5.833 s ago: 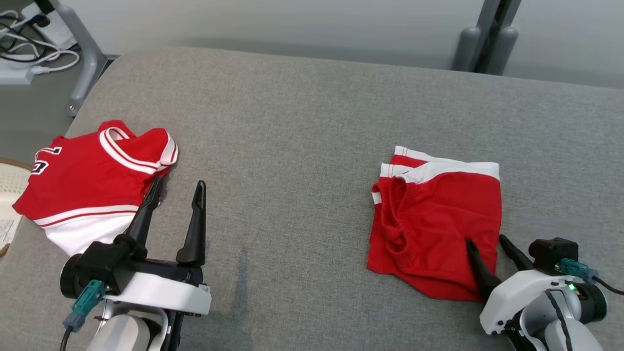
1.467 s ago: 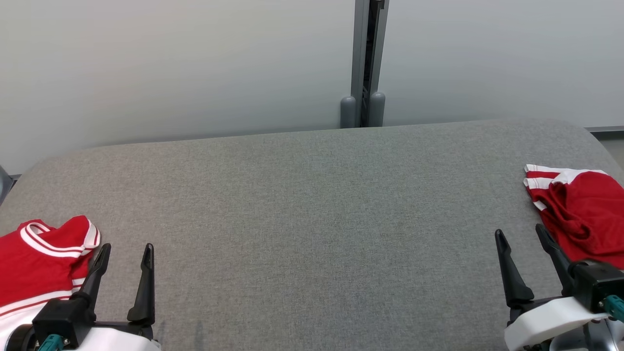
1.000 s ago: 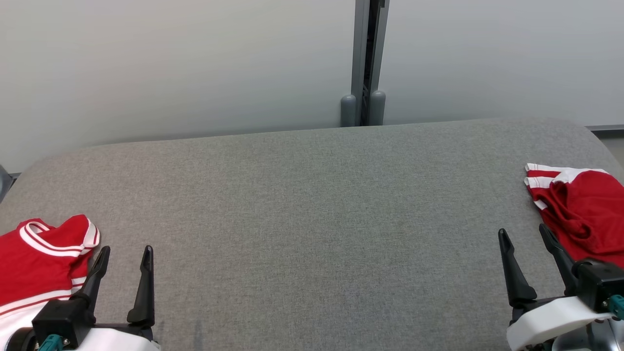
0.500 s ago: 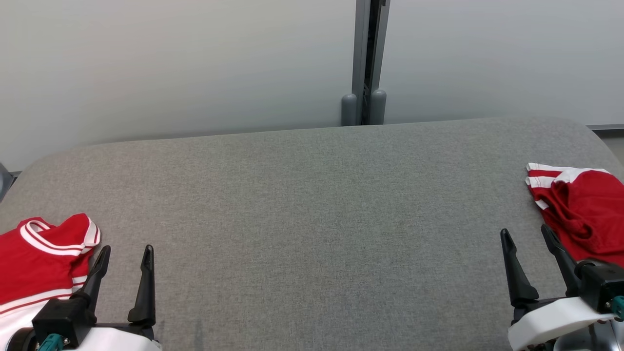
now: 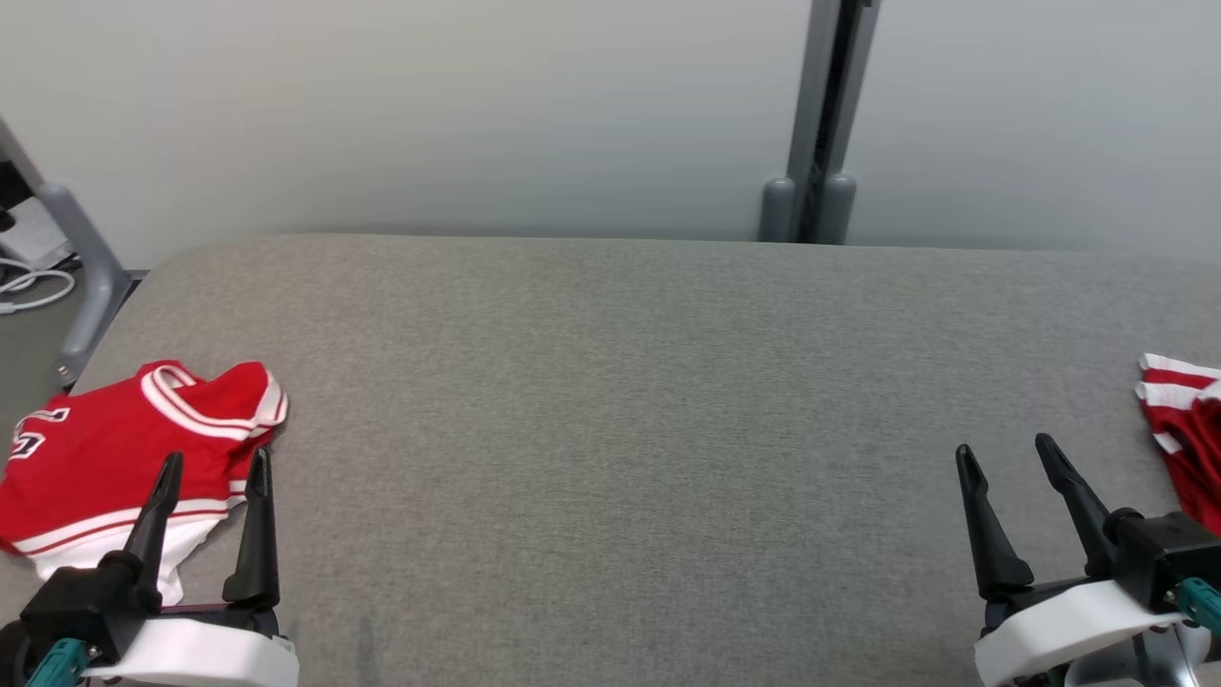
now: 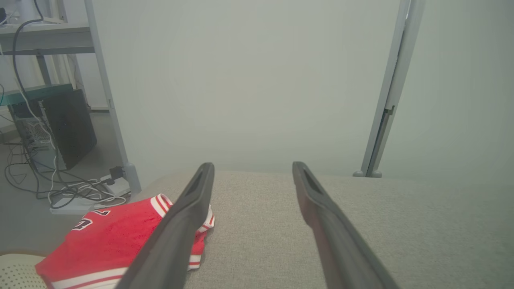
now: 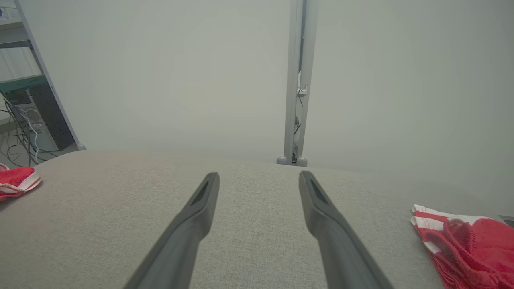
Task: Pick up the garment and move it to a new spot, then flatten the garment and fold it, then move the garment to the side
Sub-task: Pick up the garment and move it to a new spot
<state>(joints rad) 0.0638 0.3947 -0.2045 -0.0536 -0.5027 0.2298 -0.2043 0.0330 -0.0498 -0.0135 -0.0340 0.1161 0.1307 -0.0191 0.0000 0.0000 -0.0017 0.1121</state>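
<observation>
A red jersey [image 5: 124, 448] with white trim and a number lies at the table's left end, also in the left wrist view as the jersey [image 6: 116, 241]. My left gripper [image 5: 215, 463] stands open high above the table, nothing between its fingers. Folded red shorts [image 5: 1188, 429] with white bands lie at the right edge, cut off by the frame; the shorts [image 7: 470, 245] show more fully in the right wrist view. My right gripper [image 5: 1006, 453] is open and empty, to the left of the shorts and apart from them.
The grey fabric-covered table [image 5: 620, 401] has a rounded left end. A grey post [image 5: 820, 124] stands behind the far edge. A metal stand leg [image 5: 81, 258] and cables [image 6: 68, 188] are on the floor at left. A pale perforated basket [image 6: 18, 271] sits beside the jersey.
The head camera has turned left, so the jersey shows more fully and the shorts slide toward the right edge. Both grippers stay open, high over the table.
</observation>
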